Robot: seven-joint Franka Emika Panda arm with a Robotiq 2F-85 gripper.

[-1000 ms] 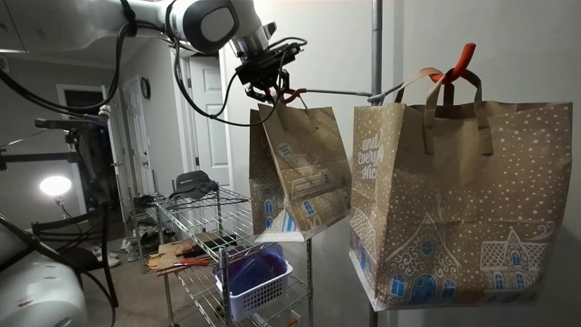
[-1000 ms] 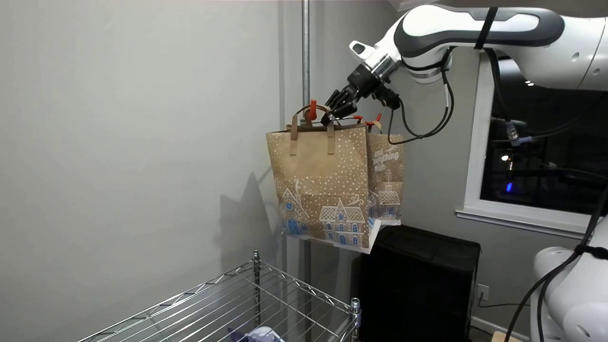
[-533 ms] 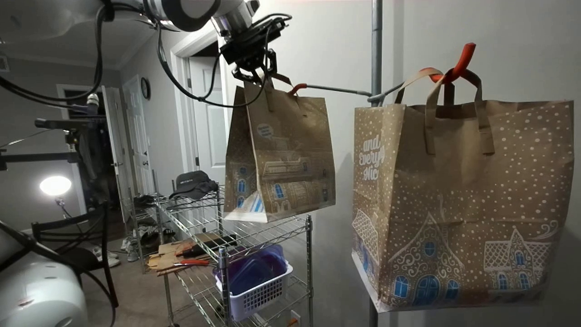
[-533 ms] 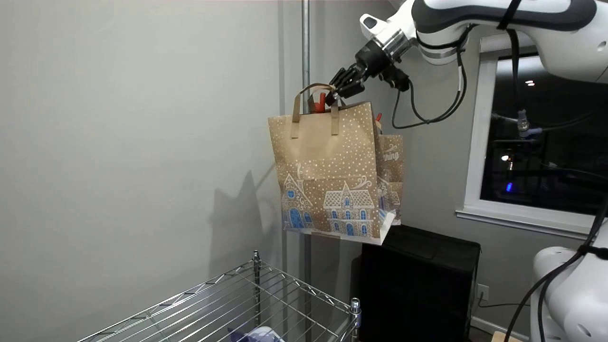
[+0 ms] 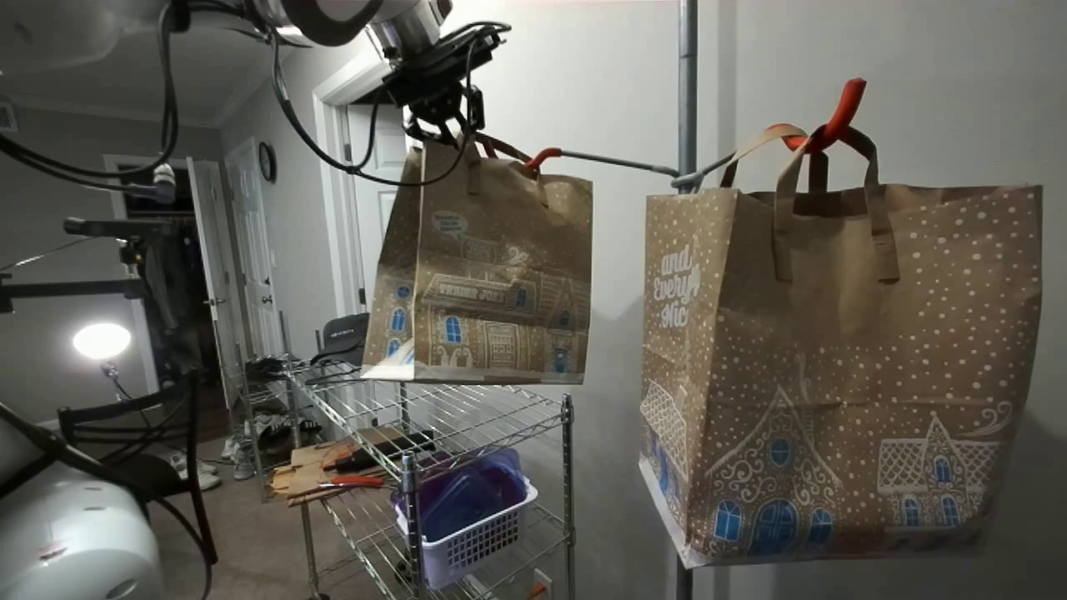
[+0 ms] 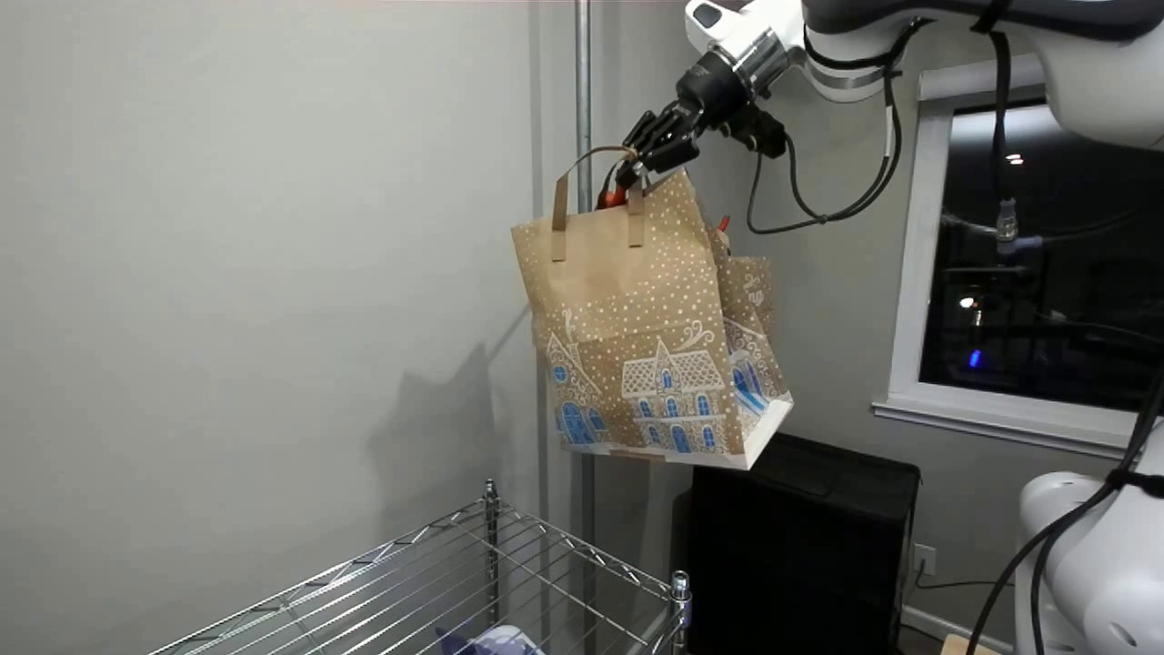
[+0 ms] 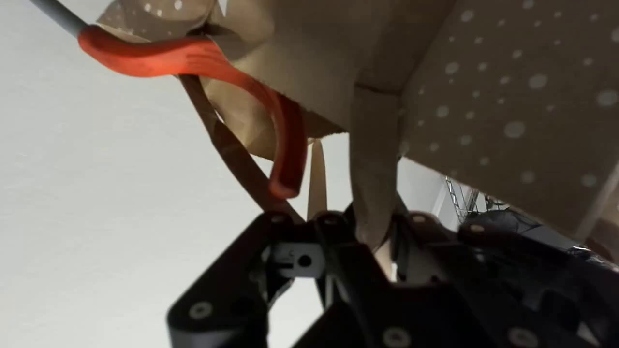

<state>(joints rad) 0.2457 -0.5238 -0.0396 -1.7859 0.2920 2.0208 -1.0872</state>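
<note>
My gripper is shut on one handle of a brown paper bag printed with white and blue houses. In the wrist view the handle strap runs between the fingers. The bag hangs tilted below the gripper, its upper edge higher on the gripper side, as the bag shows. A red-tipped hook is beside the straps, its tip near the fingers. A darker strap passes behind the hook; whether it still loops over it I cannot tell. The hook also shows in an exterior view.
A second similar bag hangs by its handles from another red hook on the grey pole. A wire shelf with a cap and a white basket stands below. A black box stands near the wall.
The gripper has risen and moved left in an exterior view, away from the pole. The held bag has risen, turned and swung with it. The second bag has barely moved.
</note>
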